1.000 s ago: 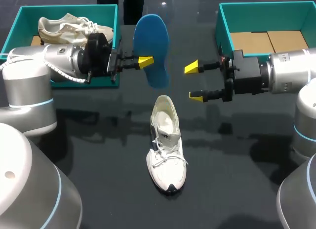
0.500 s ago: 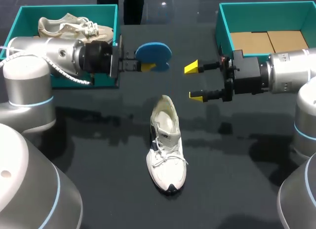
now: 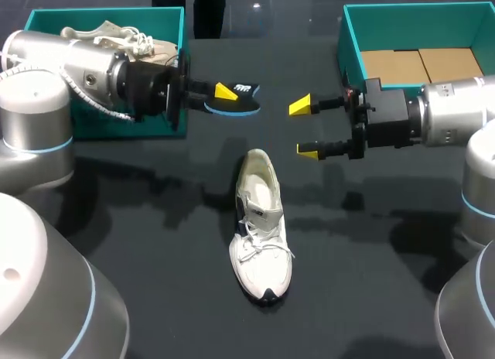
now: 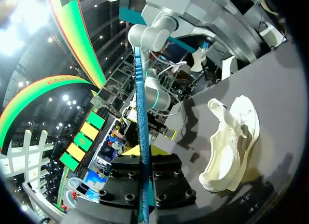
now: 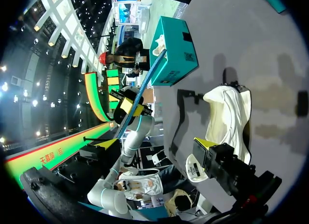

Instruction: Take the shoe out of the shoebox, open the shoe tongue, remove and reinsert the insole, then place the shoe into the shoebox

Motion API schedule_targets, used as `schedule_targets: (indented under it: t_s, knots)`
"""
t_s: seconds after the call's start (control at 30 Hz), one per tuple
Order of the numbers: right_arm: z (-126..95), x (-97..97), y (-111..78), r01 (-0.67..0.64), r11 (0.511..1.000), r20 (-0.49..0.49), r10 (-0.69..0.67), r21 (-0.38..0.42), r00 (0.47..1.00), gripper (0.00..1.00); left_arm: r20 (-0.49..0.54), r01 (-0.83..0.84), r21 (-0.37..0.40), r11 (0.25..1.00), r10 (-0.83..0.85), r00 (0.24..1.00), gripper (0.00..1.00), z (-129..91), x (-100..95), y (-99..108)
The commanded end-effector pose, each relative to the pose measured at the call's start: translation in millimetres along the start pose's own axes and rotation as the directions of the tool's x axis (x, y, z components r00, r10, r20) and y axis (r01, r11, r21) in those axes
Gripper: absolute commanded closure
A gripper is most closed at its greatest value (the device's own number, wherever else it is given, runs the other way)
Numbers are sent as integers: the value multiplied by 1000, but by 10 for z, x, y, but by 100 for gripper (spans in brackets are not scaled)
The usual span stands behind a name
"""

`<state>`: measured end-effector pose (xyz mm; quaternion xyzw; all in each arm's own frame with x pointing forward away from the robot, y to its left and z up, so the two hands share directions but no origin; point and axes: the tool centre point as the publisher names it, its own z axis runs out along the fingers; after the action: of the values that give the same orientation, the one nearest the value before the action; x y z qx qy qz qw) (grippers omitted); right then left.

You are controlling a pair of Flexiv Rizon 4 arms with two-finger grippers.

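Note:
A white sneaker [image 3: 261, 234] lies on the dark table, toe toward me, its tongue pulled up. Above and behind it my left gripper [image 3: 225, 91] is shut on a blue insole [image 3: 243, 98], held almost flat in the air with its dark printed side up. In the left wrist view the insole [image 4: 140, 108] runs edge-on out from between the fingers, the sneaker [image 4: 231, 142] off to one side below. My right gripper [image 3: 304, 128] stands open to the right of the insole, nothing between its fingers. Its wrist view shows the sneaker [image 5: 227, 113] ahead and the insole [image 5: 129, 108] beyond.
A teal shoebox [image 3: 172, 18] at the back left holds a beige sneaker [image 3: 108, 35]. A second teal shoebox [image 3: 348, 34] with bare cardboard inside stands at the back right, behind my right arm. Dark tabletop surrounds the white sneaker.
My left wrist has turned, bringing the insole from upright and face-on to nearly flat, and the gripper has stayed at about the same height. The right arm and the sneaker have stayed put.

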<state>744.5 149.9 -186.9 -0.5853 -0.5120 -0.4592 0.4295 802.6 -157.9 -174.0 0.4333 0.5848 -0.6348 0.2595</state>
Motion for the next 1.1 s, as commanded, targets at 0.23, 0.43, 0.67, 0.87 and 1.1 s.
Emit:
schedule_targets:
  t_s: [0.23,0.43,0.67,0.87,1.1]
  knots:
    - [68,11,7,15,1000,-8,-14,19,1000,0,25,-44,38,998,44,999,100,-2,204,281]
    - [149,8,5,20,998,-21,-19,55,1000,0,-4,-120,15,993,120,993,100,17,293,320]
    - [229,-20,14,-24,997,-20,26,77,999,0,-59,-220,-17,975,219,974,100,55,345,285]
    - [246,-36,0,-34,995,-38,37,90,999,0,-104,-265,-25,964,261,960,100,106,406,250]
    - [246,-36,0,-34,995,-38,37,90,999,0,-109,-282,-23,959,278,954,100,104,415,208]
